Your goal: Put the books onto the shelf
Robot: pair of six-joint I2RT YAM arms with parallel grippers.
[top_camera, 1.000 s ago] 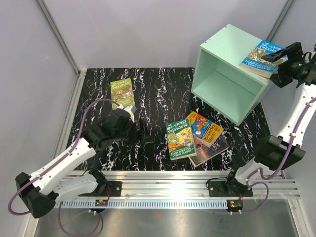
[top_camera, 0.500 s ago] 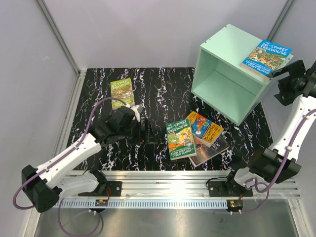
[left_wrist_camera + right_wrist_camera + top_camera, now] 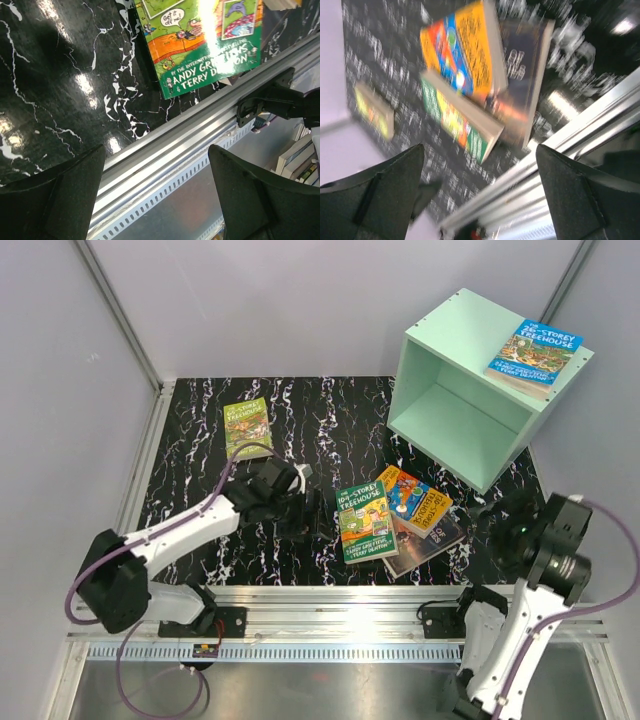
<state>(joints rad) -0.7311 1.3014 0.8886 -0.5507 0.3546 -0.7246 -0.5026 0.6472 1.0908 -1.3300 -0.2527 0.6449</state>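
Left arm reaching from its near-left base toward the middle of the black marbled table [image 3: 200,455], forearm low. Left gripper [image 3: 308,514] close above the surface, jaws spread wide, nothing between them. Green Treehouse book [image 3: 364,521] flat on the table just beyond the fingertips on the robot's right, near but apart. In the left wrist view, its lower corner ahead of the fingers [image 3: 65,195], with the aluminium rail [image 3: 165,155] crossing between them. Lime-green book [image 3: 247,427] well behind the wrist, toward the far-left corner.

Right arm folded back over its base, wrist raised at the near-right edge. Right gripper [image 3: 500,525] turned inward toward the pile, jaws fully released and empty. Right wrist view blurred. Orange-blue book [image 3: 415,498] and dark book [image 3: 432,538] ahead of the fingertips, overlapping beside the green one, well apart from the fingers. Shelf [image 3: 455,325] on the far side of this gripper, well apart, its open face toward the table. Blue book [image 3: 535,352] flat on the shelf's top, at the right edge.
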